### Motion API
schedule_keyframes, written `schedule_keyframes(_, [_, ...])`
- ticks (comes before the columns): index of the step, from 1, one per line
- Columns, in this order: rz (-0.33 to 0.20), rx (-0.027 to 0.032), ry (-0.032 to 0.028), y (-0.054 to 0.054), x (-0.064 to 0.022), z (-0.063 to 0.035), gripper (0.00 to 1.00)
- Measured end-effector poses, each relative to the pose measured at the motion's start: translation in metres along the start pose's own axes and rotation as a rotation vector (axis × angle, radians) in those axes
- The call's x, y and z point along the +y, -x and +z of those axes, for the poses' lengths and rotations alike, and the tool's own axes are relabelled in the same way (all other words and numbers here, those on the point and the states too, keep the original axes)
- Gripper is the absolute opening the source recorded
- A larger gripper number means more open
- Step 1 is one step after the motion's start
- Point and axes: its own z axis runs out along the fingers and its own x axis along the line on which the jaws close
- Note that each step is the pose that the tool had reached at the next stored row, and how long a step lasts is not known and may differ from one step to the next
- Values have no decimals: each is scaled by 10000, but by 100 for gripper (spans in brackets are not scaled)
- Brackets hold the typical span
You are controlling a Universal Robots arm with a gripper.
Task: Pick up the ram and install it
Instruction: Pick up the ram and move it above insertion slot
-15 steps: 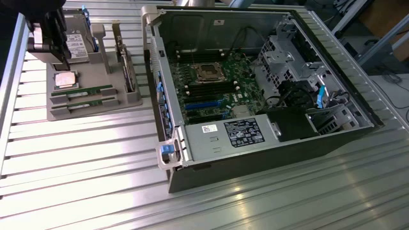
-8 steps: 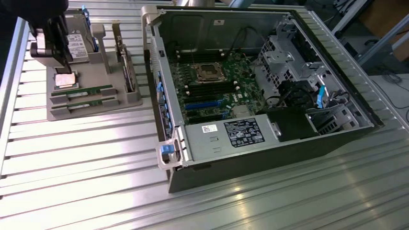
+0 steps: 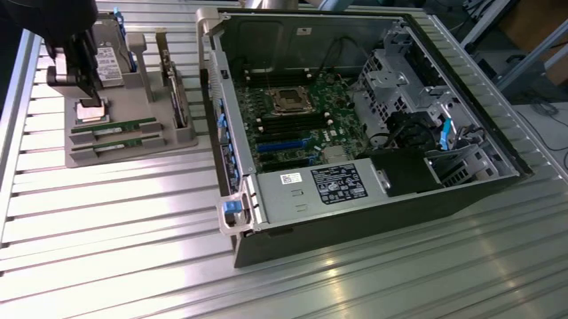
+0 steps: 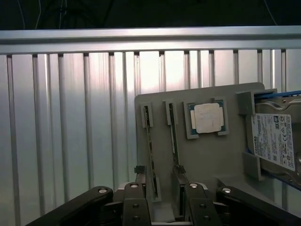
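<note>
Jaws of my gripper (image 4: pixel 160 173) stand open and empty; the ram (image 4: pixel 149 141) runs lengthwise between them, long axis pointing away.

Glare washes the ribbed table (image 3: pixel 116 212) (nearly white); the computer case (image 3: pixel 355 229) sits shadowed.
</note>
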Motion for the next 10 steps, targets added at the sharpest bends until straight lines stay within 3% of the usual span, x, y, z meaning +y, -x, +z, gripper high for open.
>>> schedule_keyframes(10, [1, 0, -1, -6, -6, 134, 36])
